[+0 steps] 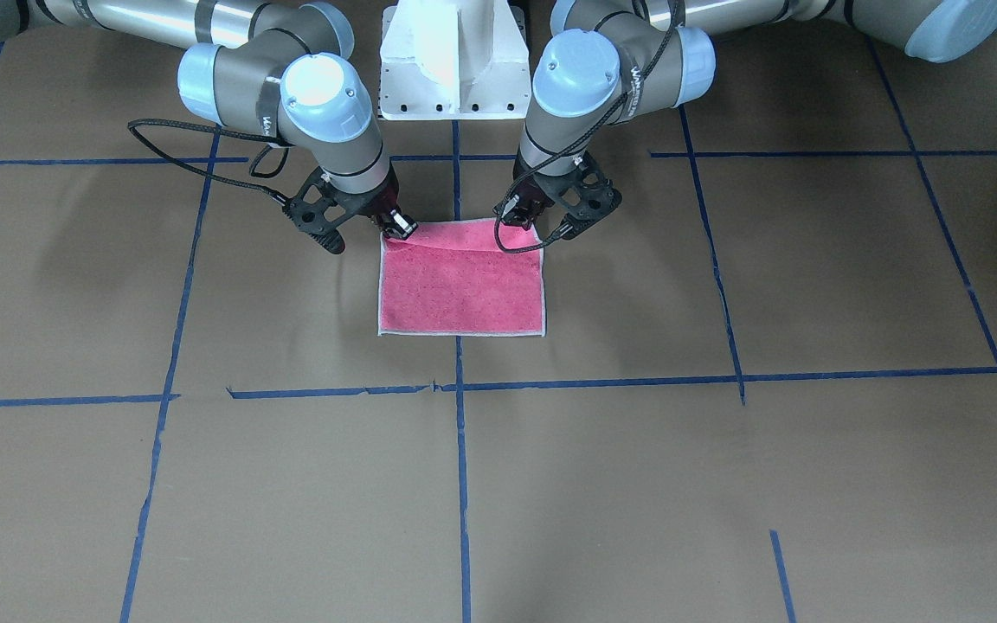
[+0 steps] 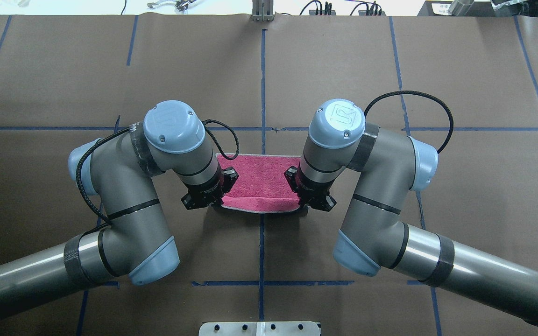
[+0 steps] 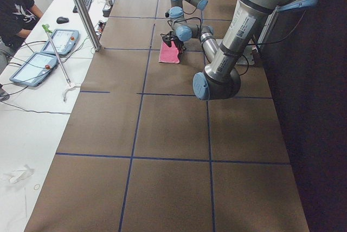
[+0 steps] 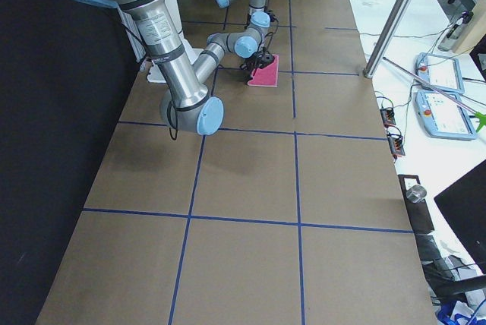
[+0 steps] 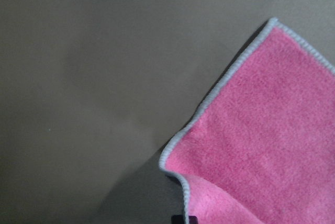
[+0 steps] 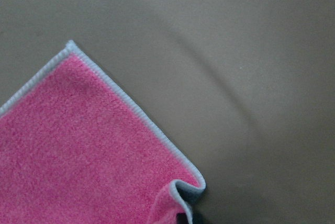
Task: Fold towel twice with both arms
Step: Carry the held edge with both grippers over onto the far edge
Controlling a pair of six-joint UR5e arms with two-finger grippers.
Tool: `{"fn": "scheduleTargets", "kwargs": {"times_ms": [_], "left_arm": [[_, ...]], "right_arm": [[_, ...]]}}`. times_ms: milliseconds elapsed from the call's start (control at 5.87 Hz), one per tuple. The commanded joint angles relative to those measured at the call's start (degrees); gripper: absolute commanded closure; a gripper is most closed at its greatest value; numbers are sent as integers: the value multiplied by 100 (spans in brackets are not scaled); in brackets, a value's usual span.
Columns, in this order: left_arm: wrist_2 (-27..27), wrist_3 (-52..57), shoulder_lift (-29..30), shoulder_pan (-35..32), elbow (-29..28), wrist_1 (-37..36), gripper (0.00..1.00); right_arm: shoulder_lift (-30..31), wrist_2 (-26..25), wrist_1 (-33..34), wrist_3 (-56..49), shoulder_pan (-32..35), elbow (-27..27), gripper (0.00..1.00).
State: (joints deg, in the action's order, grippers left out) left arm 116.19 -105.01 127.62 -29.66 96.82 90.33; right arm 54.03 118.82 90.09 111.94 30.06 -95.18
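Note:
The towel [image 1: 461, 290] lies pink face up on the brown table, just in front of the robot's base. It also shows from overhead [image 2: 262, 179]. Its edge nearest the robot is lifted a little into a low fold. My left gripper [image 1: 517, 216] [image 2: 220, 198] is shut on one corner of that edge. My right gripper [image 1: 399, 228] [image 2: 302, 198] is shut on the other corner. The left wrist view shows the towel's [image 5: 261, 130] pinched corner curling up at the bottom edge. The right wrist view shows the towel [image 6: 78, 145] the same way. The far edge lies flat.
The white pedestal base [image 1: 451, 61] stands right behind the towel. Blue tape lines [image 1: 461, 484] cross the brown table cover. A metal pole [image 3: 81, 10], tablets [image 3: 54, 42] and an operator [image 3: 13, 10] are on the far side of the table.

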Motion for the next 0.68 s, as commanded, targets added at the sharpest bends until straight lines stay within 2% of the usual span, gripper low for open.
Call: {"fn": "scheduleTargets", "kwargs": {"times_ms": [0,170,511], "left_arm": [[0,77,61,-48,-171,11,100],[0,129,209,-75,-363,11,100],[9,156,316,-197,-759,422,100]], "right_arm": [[-208,9,-26,-15,114,288,91],[-235,9,-331,-6,175,525,91],[-296,70,-475,3,263,729,91]]}}
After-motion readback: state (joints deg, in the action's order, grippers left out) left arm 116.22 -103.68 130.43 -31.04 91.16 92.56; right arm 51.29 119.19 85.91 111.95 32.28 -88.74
